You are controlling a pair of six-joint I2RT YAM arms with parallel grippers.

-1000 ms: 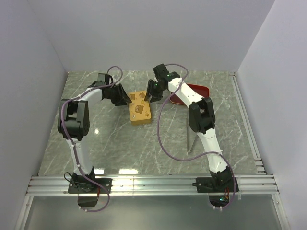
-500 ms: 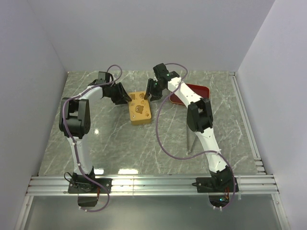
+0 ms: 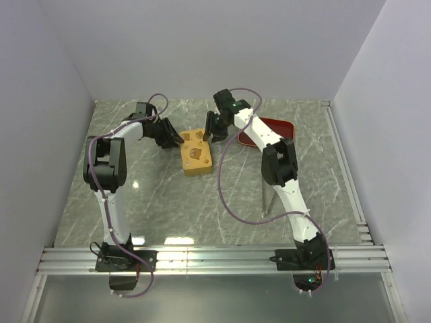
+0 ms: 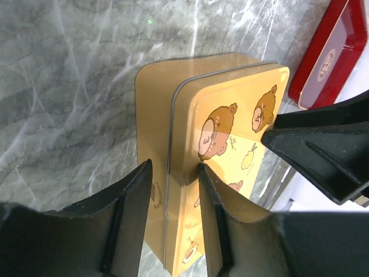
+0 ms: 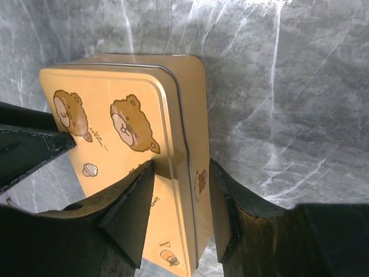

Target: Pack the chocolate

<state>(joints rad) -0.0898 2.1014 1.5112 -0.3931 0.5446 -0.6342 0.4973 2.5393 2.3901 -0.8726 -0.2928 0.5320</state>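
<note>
The left gripper (image 4: 174, 167) is at the far left side of a gold rectangular metal tin (image 4: 151, 115). Its two black fingers (image 4: 134, 213) are parted only a little. One lies over the tin's side wall and the other over the edge of the flat yellow printed lid (image 4: 242, 86) that covers the tin. The lid's rim runs up through the gap between them. Whether the tips press on the metal cannot be told.

The right gripper (image 5: 181, 163) faces it from the tin's far right side. It has the same narrow opening and straddles the lid's rim in the same way. Its contact cannot be told either, and neither gripper visibly has hold of anything.

No chocolate shows in any view. With the lid on, the inside of the tin beneath both grippers is hidden.

The lid is printed with brown cartoon bear heads, a small yellow fruit and short lines of script beside them, too fine to read. The tin's wall carries small brown marks that are also unreadable.

To the right of the tin, beyond the right gripper, a red rectangular tray (image 4: 328, 57) lies on the grey marbled table (image 4: 69, 86). It has a round gold emblem at its middle, and the lettering there is blurred.
</note>
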